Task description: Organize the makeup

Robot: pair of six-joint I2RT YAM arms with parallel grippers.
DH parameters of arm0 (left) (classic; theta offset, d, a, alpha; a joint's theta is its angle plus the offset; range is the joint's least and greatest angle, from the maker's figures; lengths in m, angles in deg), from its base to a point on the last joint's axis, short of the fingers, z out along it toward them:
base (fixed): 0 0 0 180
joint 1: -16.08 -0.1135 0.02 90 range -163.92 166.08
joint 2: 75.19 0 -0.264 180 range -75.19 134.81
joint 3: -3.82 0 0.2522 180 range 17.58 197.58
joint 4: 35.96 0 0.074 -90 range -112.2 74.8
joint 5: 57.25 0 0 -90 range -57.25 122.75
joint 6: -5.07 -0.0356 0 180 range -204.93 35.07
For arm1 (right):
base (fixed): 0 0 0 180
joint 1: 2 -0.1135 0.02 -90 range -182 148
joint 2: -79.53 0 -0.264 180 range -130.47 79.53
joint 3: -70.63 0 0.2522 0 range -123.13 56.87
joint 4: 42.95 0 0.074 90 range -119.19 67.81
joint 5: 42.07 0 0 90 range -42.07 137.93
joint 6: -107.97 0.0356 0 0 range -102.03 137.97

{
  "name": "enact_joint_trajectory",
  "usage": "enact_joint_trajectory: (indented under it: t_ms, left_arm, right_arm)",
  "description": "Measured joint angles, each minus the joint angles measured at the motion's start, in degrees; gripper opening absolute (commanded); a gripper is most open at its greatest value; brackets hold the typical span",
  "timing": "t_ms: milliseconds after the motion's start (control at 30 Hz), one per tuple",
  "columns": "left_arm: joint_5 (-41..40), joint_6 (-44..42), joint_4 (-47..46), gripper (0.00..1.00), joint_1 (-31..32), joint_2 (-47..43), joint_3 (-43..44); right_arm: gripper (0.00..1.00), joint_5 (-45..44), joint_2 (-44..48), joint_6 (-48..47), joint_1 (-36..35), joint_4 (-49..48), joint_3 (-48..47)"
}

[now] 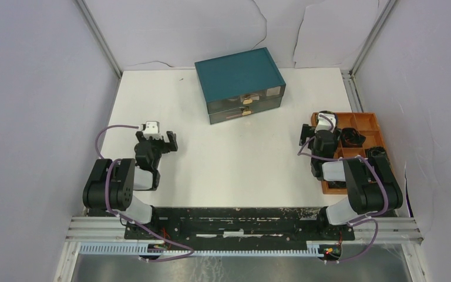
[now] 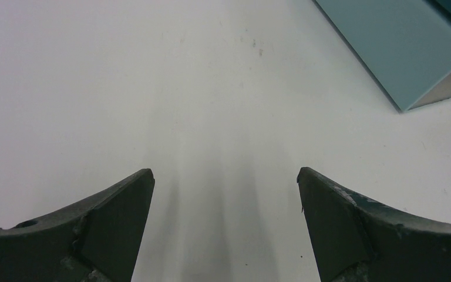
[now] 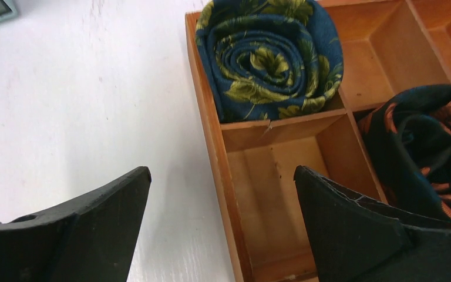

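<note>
Plainly spread and holding nothing, the left hand (image 2: pixel 225 176) hangs over bare counter (image 2: pixel 152 70) near its left edge, the right hand (image 3: pixel 223 173), equally spread, sits over the orange tray's (image 3: pixel 211 141) left rim at the right edge, while the makeup (image 1: pixel 247 101) shows only as small pale shapes, too small to tell apart, behind the drawer fronts of the teal box (image 1: pixel 239 76) by the far edge.

Teal drawer box (image 1: pixel 239 79), orange-brown tray (image 3: pixel 282 120), blue roll (image 3: pixel 270 56) with yellow-green leaves, black roll (image 3: pixel 426 147) patterned orange
</note>
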State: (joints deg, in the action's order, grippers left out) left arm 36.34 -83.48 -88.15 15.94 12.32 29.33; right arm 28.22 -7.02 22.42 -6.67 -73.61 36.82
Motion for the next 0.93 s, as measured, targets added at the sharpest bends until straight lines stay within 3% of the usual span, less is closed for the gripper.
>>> enact_joint_trajectory:
  t_ms: [933]
  left_arm:
    - [-4.15,0.02,0.28,0.99,0.00,0.00,0.66]
  right_arm:
    - [1.00,-0.26,-0.20,-0.02,-0.11,-3.13,0.04]
